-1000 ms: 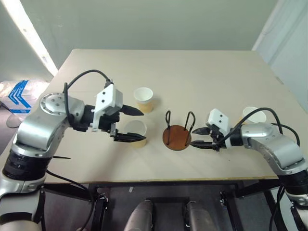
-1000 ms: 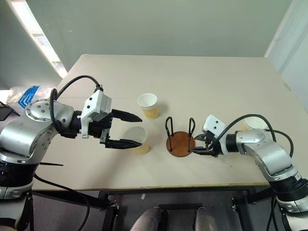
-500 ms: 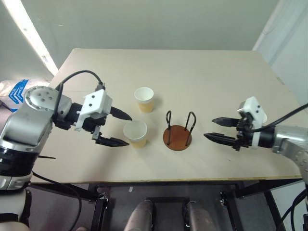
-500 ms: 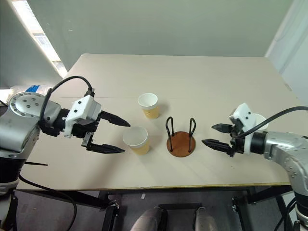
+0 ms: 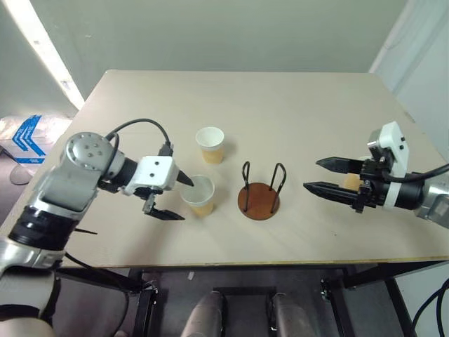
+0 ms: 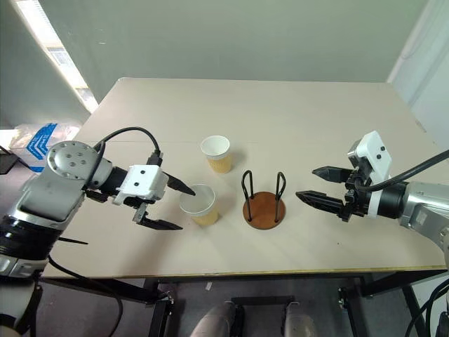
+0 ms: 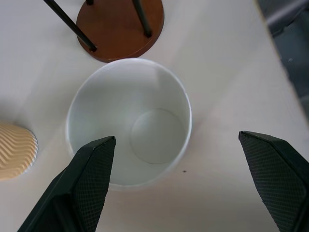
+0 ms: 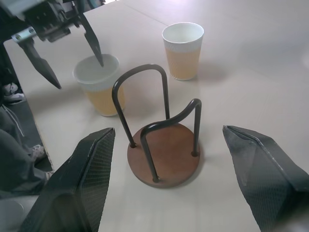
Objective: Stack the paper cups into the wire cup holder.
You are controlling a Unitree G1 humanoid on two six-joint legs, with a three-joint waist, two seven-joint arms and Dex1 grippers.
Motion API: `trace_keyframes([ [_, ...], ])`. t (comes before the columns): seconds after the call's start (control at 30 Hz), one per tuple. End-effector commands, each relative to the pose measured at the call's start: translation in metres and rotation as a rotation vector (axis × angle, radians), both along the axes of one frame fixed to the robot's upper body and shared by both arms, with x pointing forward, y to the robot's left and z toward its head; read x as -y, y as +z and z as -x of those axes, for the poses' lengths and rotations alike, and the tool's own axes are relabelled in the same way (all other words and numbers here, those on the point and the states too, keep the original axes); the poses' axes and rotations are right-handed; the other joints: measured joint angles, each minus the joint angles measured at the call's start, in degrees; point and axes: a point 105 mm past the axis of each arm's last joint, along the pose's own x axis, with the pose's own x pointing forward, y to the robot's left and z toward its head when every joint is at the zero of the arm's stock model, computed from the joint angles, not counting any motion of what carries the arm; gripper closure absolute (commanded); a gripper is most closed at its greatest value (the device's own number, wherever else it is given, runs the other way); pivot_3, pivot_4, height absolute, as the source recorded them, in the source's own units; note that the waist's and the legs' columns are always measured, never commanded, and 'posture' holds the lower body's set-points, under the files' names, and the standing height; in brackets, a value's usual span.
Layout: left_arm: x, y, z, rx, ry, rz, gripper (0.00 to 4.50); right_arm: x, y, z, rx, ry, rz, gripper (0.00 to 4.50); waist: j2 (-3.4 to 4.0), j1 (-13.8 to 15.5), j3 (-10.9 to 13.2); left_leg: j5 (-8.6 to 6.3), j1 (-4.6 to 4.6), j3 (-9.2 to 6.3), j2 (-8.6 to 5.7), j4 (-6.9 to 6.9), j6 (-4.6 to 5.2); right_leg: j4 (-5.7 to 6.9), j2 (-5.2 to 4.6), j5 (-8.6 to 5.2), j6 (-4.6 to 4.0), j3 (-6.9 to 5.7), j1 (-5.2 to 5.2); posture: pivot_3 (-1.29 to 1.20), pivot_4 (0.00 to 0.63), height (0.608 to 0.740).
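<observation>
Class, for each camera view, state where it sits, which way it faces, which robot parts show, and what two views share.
Head views: look forward and down over the table; both arms show.
Left wrist view: looks down past the open left claw into the near paper cup.
Right wrist view: looks past the open right claw at the wire cup holder.
Shared: both wrist views show the holder, the near cup and the far paper cup.

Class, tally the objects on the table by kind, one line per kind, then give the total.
Paper cups: 3, the last one partly hidden behind the right end effector
Wire cup holder: 1
Total: 4
</observation>
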Motion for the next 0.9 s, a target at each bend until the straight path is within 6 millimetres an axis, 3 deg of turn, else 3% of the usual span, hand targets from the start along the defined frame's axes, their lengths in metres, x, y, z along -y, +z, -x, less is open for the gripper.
trace_keyframes([
  [0.03, 0.005, 0.005, -0.006, 0.062, -0.026, -0.012, 0.00, 0.000, 0.015, 0.002, 0.068, -0.002, 0.007, 0.73, 0.00, 0.00, 0.00, 0.01, -0.01, 0.00, 0.00, 0.00, 0.01, 0.01, 0.00, -0.02, 0.03, -0.01, 0.00, 0.00, 0.150, 0.740],
  [0.13, 0.014, 0.003, -0.005, 0.060, -0.060, 0.002, 0.59, 0.001, 0.017, 0.001, 0.079, -0.010, 0.009, 0.70, 0.00, 0.00, 0.00, 0.01, -0.01, 0.01, 0.01, 0.01, 0.02, 0.00, 0.00, -0.04, 0.07, -0.01, -0.01, 0.00, 0.150, 0.740],
  [0.5, 0.020, 0.008, 0.004, -0.008, -0.130, 0.032, 4.37, 0.007, 0.026, -0.002, 0.154, -0.042, 0.009, 0.70, -0.01, 0.05, 0.00, 0.00, -0.02, 0.01, 0.01, 0.07, 0.02, 0.03, -0.01, -0.11, 0.22, -0.02, 0.00, 0.00, 0.150, 0.740],
  [0.67, 0.022, 0.020, 0.006, -0.049, -0.120, 0.089, 4.45, 0.006, 0.033, 0.001, 0.213, -0.027, -0.006, 0.70, -0.01, 0.05, 0.00, -0.01, -0.04, 0.01, 0.01, 0.10, 0.04, 0.04, -0.01, -0.09, 0.25, -0.02, 0.01, 0.00, 0.150, 0.740],
  [0.9, 0.044, 0.085, 0.004, -0.031, -0.151, 0.284, 4.45, 0.013, 0.024, 0.018, 0.125, 0.027, -0.009, 0.70, -0.02, 0.52, -0.01, -0.02, -0.19, 0.00, -0.01, 0.16, 0.05, 0.00, -0.02, -0.06, 0.31, -0.04, 0.03, 0.00, 0.150, 0.740],
])
